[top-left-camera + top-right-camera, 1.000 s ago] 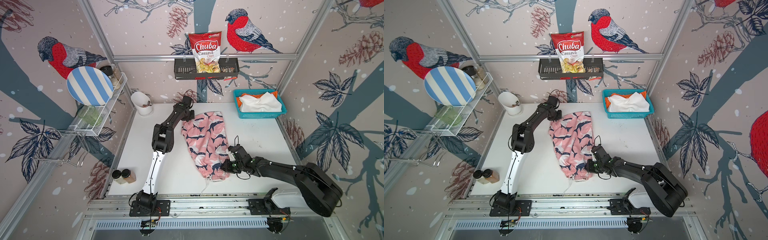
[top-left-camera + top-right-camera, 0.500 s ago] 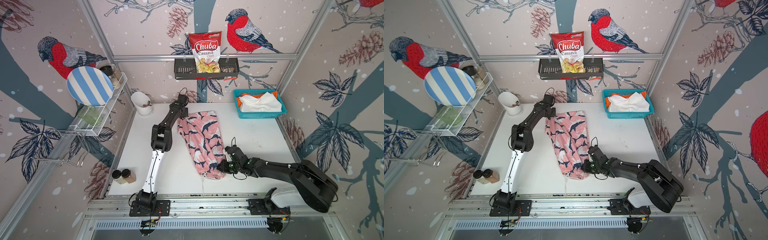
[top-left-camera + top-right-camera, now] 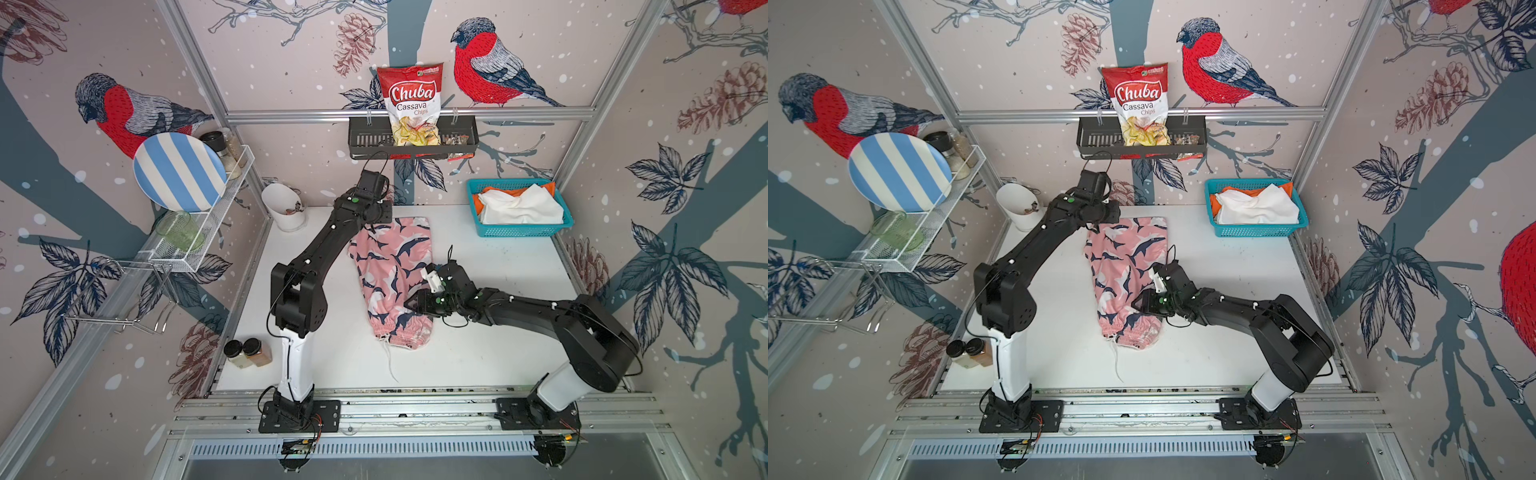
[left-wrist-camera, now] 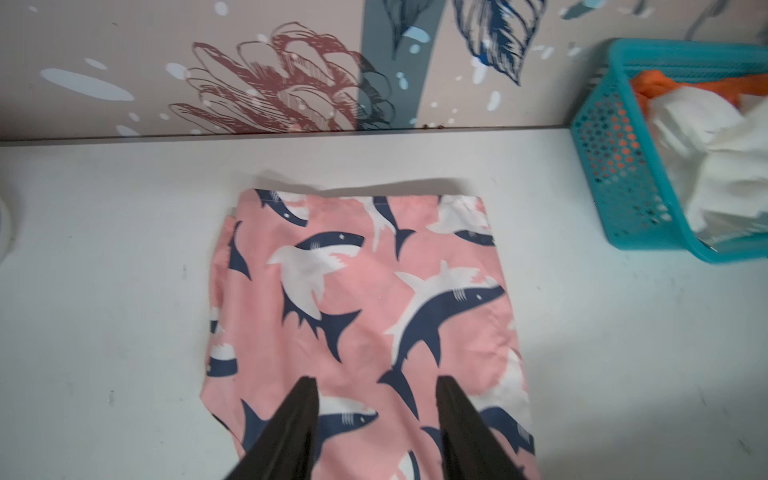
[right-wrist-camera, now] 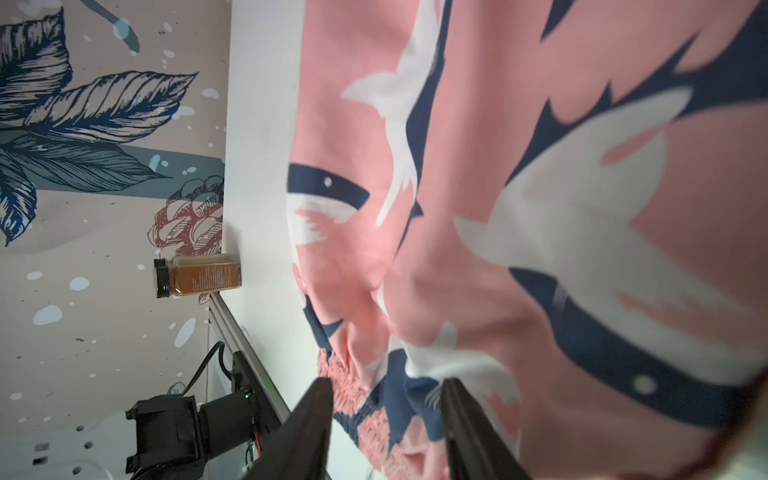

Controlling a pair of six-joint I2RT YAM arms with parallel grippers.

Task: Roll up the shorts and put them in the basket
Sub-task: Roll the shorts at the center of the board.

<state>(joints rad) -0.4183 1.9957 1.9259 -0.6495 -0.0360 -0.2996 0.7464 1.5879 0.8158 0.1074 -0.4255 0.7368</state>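
The pink shorts [image 3: 392,274], printed with navy-and-white sharks, lie flat on the white table [image 3: 478,353] as a long, narrow strip, seemingly folded lengthwise. The straight hem end points to the back wall. The gathered elastic waist [image 3: 401,332] is at the near end, with a white drawstring [image 3: 388,361] trailing toward the front edge. The white shorts [image 3: 519,205] sit crumpled in the teal basket [image 3: 523,230], on top of the orange shorts [image 4: 652,83], which are mostly covered.
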